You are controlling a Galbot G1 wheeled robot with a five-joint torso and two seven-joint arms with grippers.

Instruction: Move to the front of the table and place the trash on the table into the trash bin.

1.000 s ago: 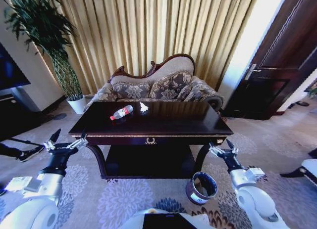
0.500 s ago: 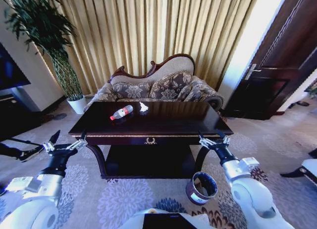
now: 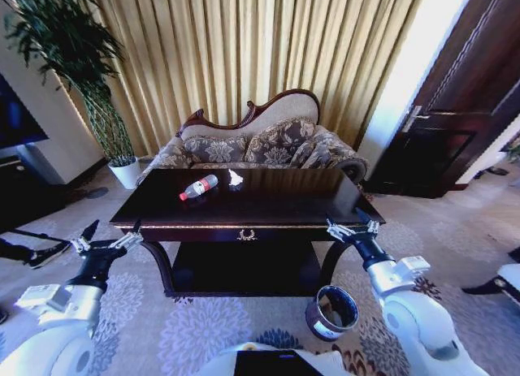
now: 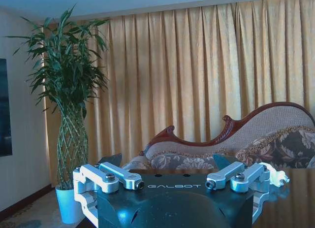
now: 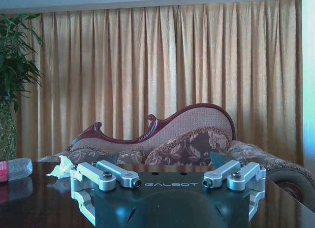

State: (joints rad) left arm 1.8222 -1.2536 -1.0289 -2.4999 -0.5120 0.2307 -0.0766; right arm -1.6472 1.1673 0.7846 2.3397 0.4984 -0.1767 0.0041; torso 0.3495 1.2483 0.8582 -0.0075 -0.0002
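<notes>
Right hand hovering spread at the dark wooden bench's right front corner, above the trash bin, left hand waiting spread beside the left corner, plastic bottle and tissue lying apart

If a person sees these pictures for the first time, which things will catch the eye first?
The large dark glossy table at the centre, with a clear bottle and white tissue at its far side. An ornate sofa before golden curtains stands behind it. Both open pincers, left and right, hover near the table's front corners, the trash bin below.
</notes>
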